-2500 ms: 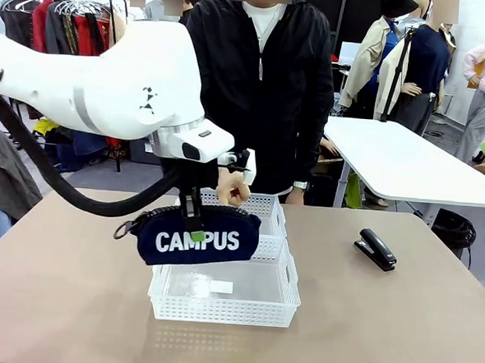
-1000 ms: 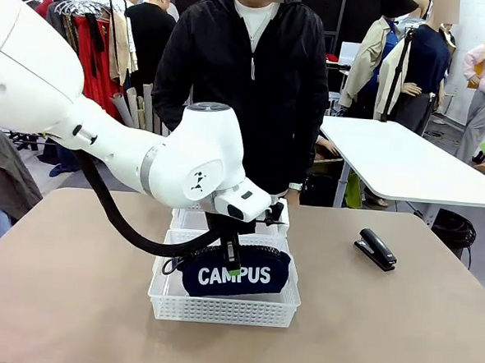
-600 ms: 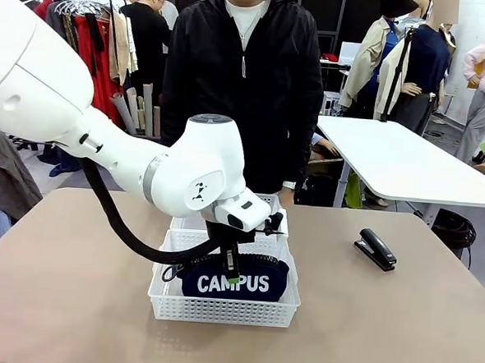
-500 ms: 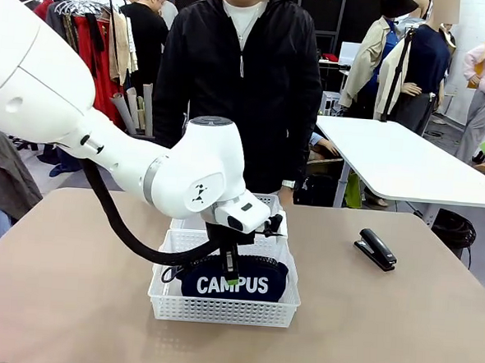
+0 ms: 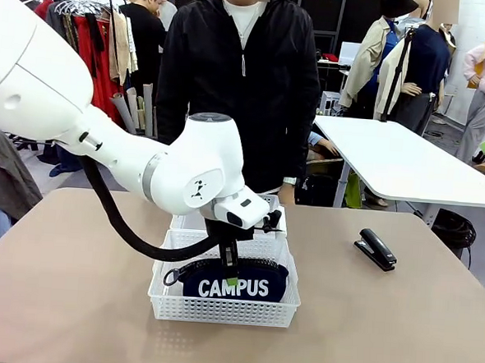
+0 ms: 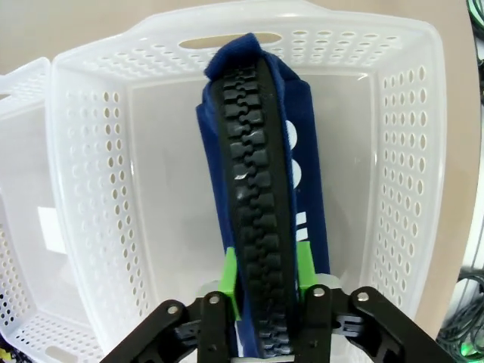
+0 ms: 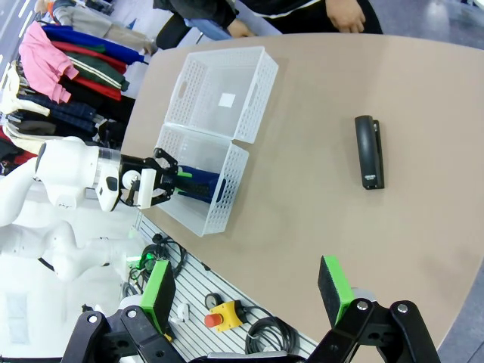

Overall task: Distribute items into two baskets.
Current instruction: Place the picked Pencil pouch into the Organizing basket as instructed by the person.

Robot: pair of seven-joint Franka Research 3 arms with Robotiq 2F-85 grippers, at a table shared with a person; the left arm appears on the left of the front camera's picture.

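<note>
Front: far basket (image 5: 182, 221) mostly behind left arm (image 5: 193, 178); pouch (image 5: 235, 281) bottom edge veiled by near basket (image 5: 218, 310) lattice.
Left wrist: pouch's near end hidden between left fingers (image 6: 305, 268); lettering edge-on, unreadable; whether they clamp or merely flank it, cannot tell; far basket cut by picture edge.
Right wrist: pouch mostly in view inside basket; label (image 7: 226, 99) print too small to read.

The tan table (image 5: 70, 303) carries a near basket (image 5: 218, 310) touching a far basket (image 7: 187, 89), with a stapler (image 5: 376, 249) well apart.
</note>
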